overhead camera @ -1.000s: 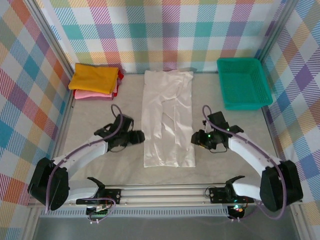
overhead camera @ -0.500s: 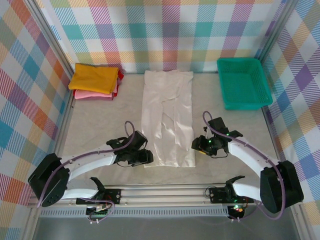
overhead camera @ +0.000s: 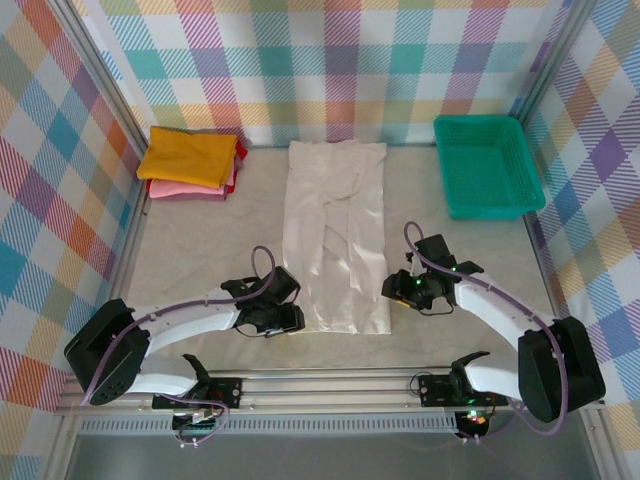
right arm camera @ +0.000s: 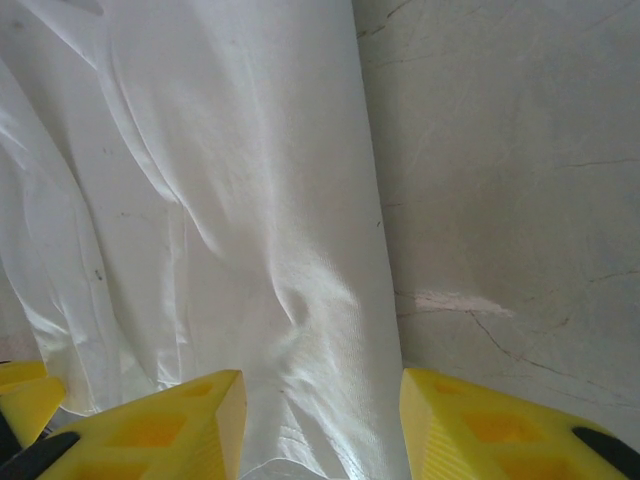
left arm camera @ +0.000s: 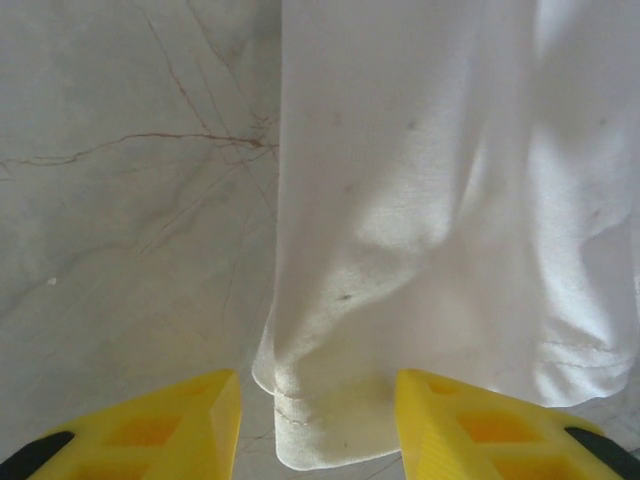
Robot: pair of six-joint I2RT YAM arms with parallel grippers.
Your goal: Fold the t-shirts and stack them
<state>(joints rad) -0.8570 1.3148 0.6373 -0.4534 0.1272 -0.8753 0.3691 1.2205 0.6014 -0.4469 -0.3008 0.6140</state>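
shirt: white tee (overhead camera: 335, 235) lies flat as a long strip mid-table (overhead camera: 200, 250). left gripper (overhead camera: 290, 318) at its near left corner, jaws apart, straddling the hem. right gripper (overhead camera: 393, 290) at the near right edge, jaws apart, nothing pinched. folded tees (overhead camera: 190, 160) stacked far left.

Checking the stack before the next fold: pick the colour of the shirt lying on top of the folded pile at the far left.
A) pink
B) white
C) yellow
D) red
C: the yellow shirt lies uppermost on the pile, with a pink shirt showing under its near edge.
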